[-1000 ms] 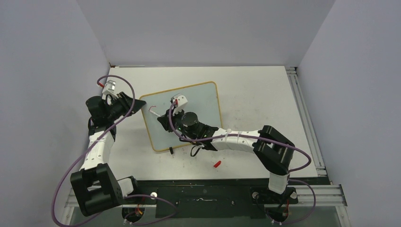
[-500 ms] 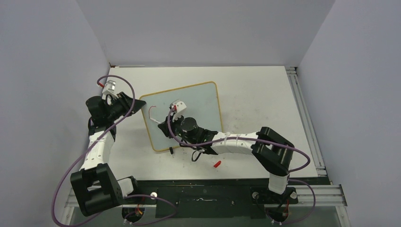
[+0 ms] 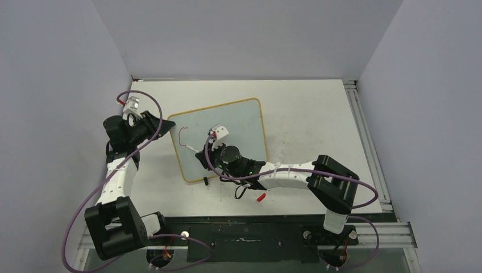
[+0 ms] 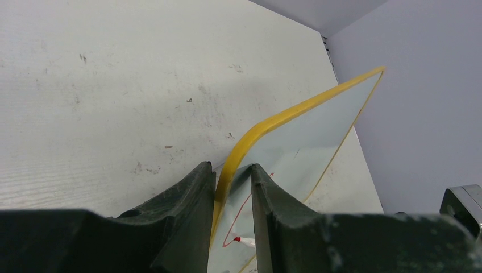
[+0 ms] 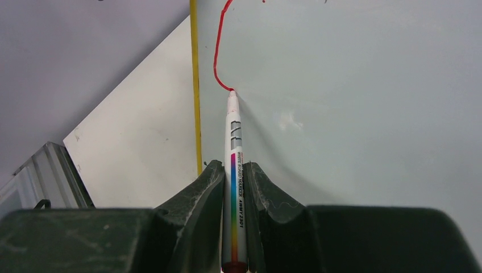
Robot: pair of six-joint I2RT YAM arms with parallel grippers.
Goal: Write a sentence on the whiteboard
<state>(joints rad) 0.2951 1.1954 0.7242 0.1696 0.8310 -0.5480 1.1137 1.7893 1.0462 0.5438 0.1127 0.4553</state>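
1. The whiteboard point(image 3: 241, 122) is set askew on the table point(image 3: 318, 114). Its far-left corner is clamped between the fingers of the left gripper point(image 4: 232, 173), apparently so that the whiteboard is steadied against the pen's pressure.
2. A marker point(image 5: 233, 133) is grasped tightly by the right gripper point(image 5: 233, 168) over the whiteboard's left part. The barrel is laid along the fingers and the tip is pressed to the whiteboard's face, so that a line can be drawn.
3. Of the sentence point(image 3: 180, 136), only one curved red stroke point(image 5: 218, 51) is present, just inside the whiteboard's left frame edge and ending at the marker tip. It is judged to be the start of a first letter, and no word can be read.
4. "WHITE BOARD MARKER" is printed on the barrel beside a rainbow stripe. The characters after it cannot be read with certainty.
5. A small red piece point(image 3: 261, 197), possibly the marker's cap, is seen on the table just off the whiteboard's near edge.
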